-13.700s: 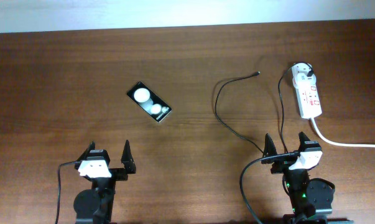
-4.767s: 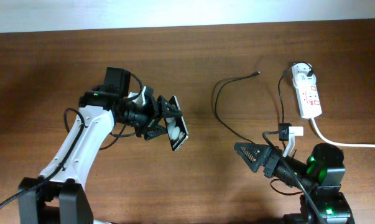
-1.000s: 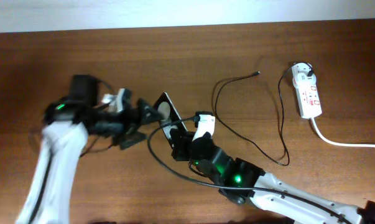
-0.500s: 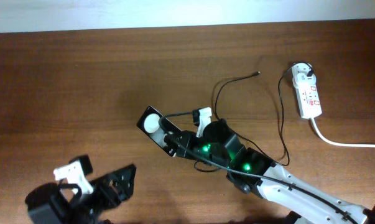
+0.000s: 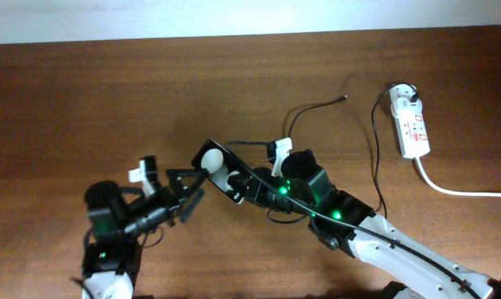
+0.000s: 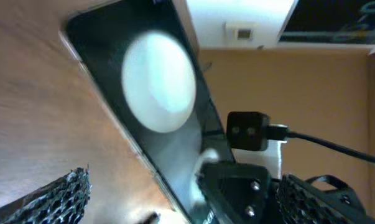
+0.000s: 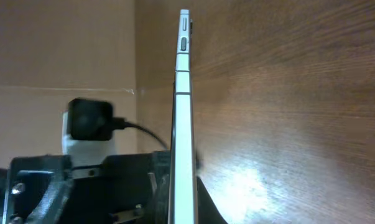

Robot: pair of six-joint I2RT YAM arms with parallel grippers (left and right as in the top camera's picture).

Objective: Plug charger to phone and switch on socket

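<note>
The step in hand looks like getting the phone (image 5: 219,169) held ready for plugging. The right gripper (image 5: 245,185) is clamped on one end of it, and the right wrist view shows the phone edge-on between the fingers. The left gripper (image 5: 189,188) sits just beside the phone's other end, its jaws apart and gripping nothing. The charger (image 5: 293,124) lies looped on the table (image 5: 84,100), its connector tip (image 5: 343,98) well apart from the phone and nearer the socket (image 5: 411,126), which is untouched. Next, one arm probably has to steady the phone with its port exposed while the other fetches that tip.
</note>
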